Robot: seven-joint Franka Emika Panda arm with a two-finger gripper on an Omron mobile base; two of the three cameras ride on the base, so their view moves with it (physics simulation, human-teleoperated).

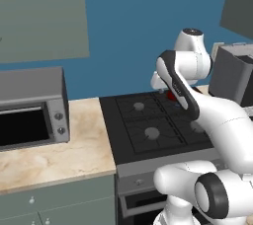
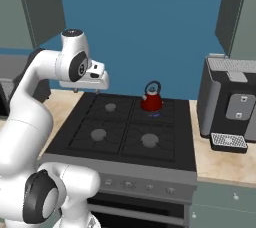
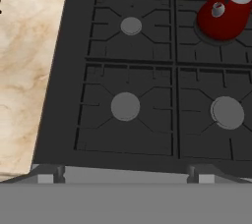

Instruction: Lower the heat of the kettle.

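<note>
The red kettle (image 2: 151, 99) sits on the back right burner, upper middle of the right base view, a small blue flame beneath it. The gripper (image 2: 76, 91) hangs high over the stove's left edge, jaws wide apart, holding nothing. To do this well, it should descend to the knob row (image 2: 140, 186) at lower centre and pick the back-right control. The coffee machine (image 2: 231, 104) at far right and toaster oven (image 1: 30, 105) at left stand clear.

wall (image 2: 140, 32): blue | counter (image 1: 74, 145): beige marble | cabinets (image 1: 44, 17): grey-green
</note>
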